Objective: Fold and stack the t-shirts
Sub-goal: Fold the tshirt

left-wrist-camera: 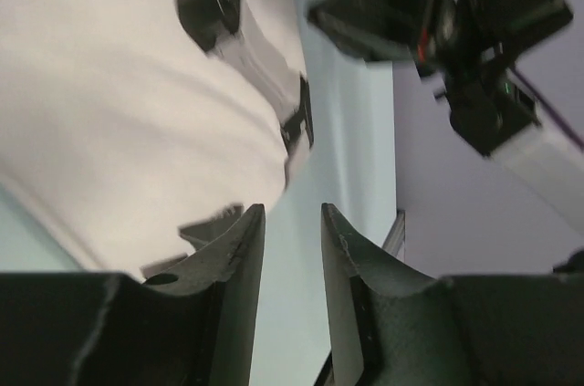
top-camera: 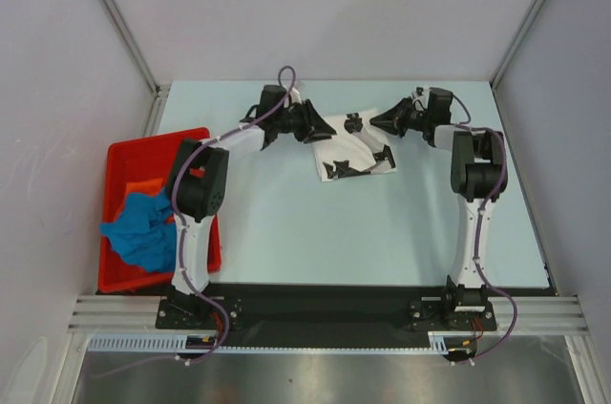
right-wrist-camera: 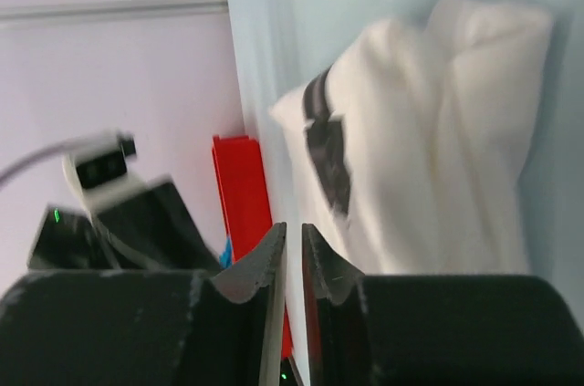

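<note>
We've got the left gripper [left-wrist-camera: 292, 211] half open, empty, white t-shirt [top-camera: 355, 151] bunched on the table [top-camera: 286, 223] just past its tips; right gripper [right-wrist-camera: 294, 227] a thin slit, nothing in it, same shirt just ahead; blue t-shirt [top-camera: 143, 227] well behind the left gripper

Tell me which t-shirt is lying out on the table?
The white t-shirt with black print, on the table; the blue t-shirt and orange t-shirt sit in the red bin.
</note>
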Controlling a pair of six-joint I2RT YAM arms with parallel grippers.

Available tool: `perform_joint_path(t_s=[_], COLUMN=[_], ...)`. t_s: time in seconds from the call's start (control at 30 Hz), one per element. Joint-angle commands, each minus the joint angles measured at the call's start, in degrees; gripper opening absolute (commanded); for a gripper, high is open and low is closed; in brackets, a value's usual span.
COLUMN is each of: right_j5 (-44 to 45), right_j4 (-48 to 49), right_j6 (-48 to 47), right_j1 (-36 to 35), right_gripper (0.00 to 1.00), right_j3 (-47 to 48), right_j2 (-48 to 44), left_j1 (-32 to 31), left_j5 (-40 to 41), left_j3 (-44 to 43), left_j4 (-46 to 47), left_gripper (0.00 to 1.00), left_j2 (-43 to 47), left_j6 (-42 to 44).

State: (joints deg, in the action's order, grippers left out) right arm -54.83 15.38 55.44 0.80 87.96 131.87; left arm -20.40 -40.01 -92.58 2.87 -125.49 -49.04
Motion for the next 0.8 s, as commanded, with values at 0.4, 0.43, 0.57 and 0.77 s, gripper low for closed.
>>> perform_joint_path(t_s=[0.4,0.43,0.57,0.77], right_j5=[10.5,10.6,13.2,16.8], right_j4=[-17.9,-23.0,-35.1,-50.3], right_j6=[-3.5,-5.3,-16.0,-34.2], right_j1=[-1.5,-1.3,-1.2,-1.2], right_gripper=[0.33,0.34,0.56,1.00], right_j3=[38.4,39.6,40.5,39.6], right_j2=[19.7,19.3,13.0,8.1], left_j1=[-6.9,-6.9,-6.9,-6.8], left_j5=[2.9,3.2,4.4,5.8], left_j3=[26.1,27.9,30.9,31.7], left_j4=[-9.4,-12.2,-18.0,-22.8], left_gripper=[0.36,0.36,0.36,0.36], left_j2=[24.8,27.6,32.8,38.5], left_j6=[11.8,12.6,16.2,17.5])
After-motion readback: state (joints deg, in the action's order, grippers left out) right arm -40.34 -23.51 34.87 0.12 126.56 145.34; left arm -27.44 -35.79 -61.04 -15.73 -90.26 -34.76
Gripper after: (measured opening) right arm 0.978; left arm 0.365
